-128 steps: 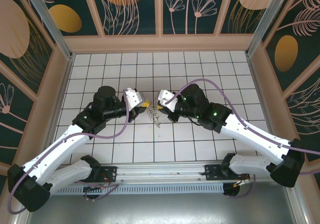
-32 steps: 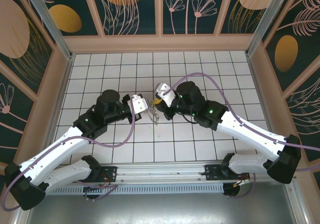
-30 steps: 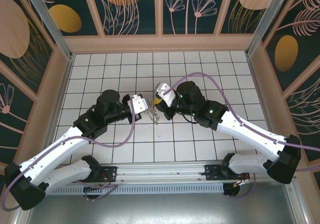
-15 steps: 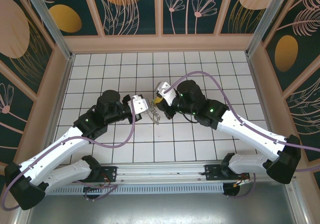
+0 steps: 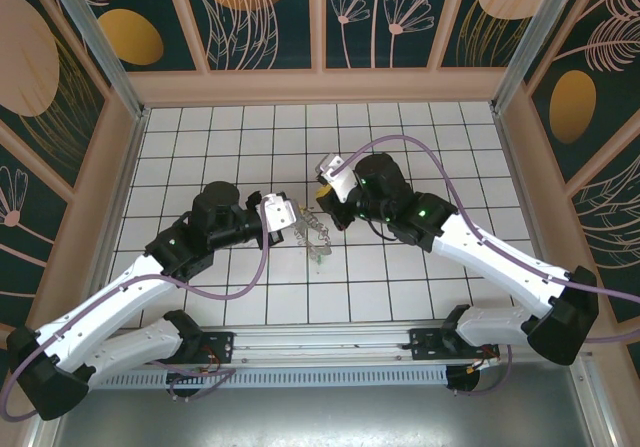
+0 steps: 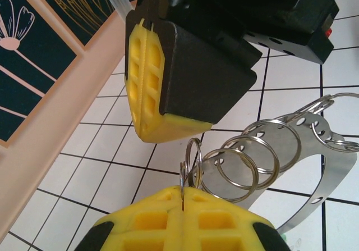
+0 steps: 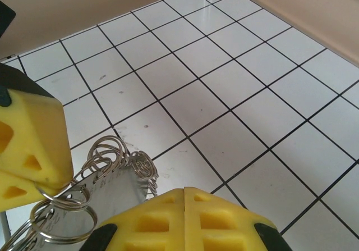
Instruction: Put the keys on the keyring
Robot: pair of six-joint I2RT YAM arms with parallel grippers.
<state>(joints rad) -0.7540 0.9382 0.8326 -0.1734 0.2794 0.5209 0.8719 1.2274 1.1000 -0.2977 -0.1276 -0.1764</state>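
Your left gripper is pressed together, pinching the end ring of the keyring, a curved metal band with holes and several split rings threaded through it. The band runs out beyond your left fingertips and off to their right. Your right gripper is also pressed together, with nothing visible between its pads. Its tip sits just above the pinched ring, near it; touching or not, I can't tell. My read of the step: prise that ring open so a key can go on. Hold the left pinch firm low on the ring, bring the right tip down onto the ring's edge rather than the band, and go slow, since a thin ring like this will likely twist or slip out. The left wrist view shows the pinch and how the right tip lines up over the ring. The right wrist view shows the rings bunched just ahead and left of your right fingertips, plus the tiled table. The overhead view shows both grippers facing each other with the metal between them. I can't tell the keys from the rings there.
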